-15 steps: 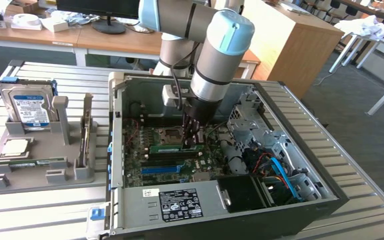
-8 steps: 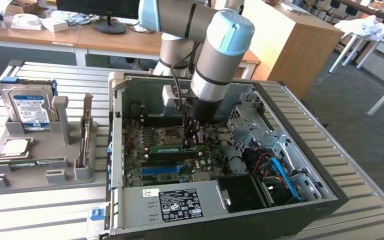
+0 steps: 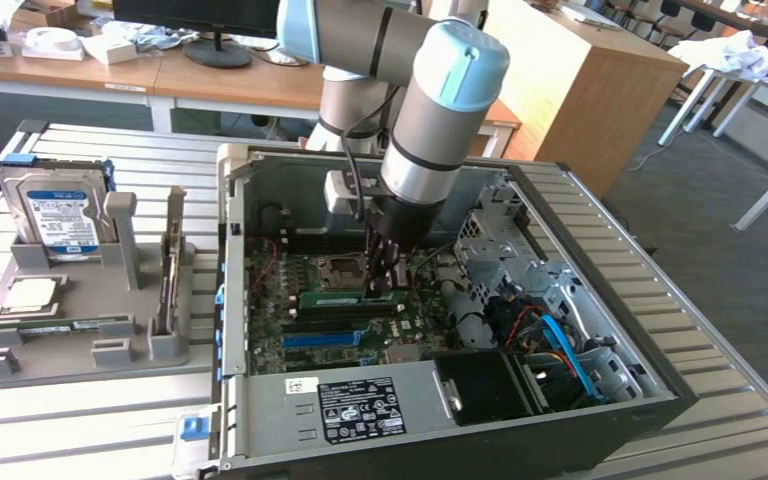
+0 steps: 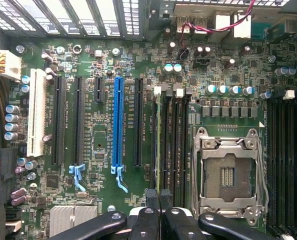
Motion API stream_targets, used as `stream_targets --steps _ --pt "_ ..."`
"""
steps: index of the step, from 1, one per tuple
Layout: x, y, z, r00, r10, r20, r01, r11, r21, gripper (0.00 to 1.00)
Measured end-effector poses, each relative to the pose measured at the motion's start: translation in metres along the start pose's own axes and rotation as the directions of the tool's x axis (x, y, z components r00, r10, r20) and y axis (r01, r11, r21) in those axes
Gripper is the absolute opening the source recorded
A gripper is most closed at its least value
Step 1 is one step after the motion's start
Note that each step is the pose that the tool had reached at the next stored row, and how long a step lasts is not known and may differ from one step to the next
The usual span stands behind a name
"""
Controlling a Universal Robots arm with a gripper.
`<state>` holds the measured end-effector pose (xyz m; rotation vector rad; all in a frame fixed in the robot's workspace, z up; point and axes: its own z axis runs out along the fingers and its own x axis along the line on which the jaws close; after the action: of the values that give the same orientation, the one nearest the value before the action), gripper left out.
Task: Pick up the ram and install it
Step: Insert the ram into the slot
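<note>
The ram (image 3: pixel 335 297) stood on its long edge in a memory slot on the motherboard (image 4: pixel 103 200), just beside the empty processor socket (image 4: pixel 227 175) inside the open computer case (image 3: pixel 598 300). In the exterior view it showed as a long, narrow green strip. In the wrist view it showed edge-on as a thin pale-green line (image 4: pixel 158 145). The gripper (image 3: pixel 384 283) (image 4: pixel 158 196) met one end of it, jaws drawn together. I could not tell whether they pinched the board.
</note>
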<state>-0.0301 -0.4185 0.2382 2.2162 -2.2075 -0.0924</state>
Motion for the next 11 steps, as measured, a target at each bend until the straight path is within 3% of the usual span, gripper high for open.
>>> stream_targets --steps 11 --pt "0.0001 -0.0002 0.0028 1.0 0.0 -0.0001 0.0 1.0 0.0 0.12"
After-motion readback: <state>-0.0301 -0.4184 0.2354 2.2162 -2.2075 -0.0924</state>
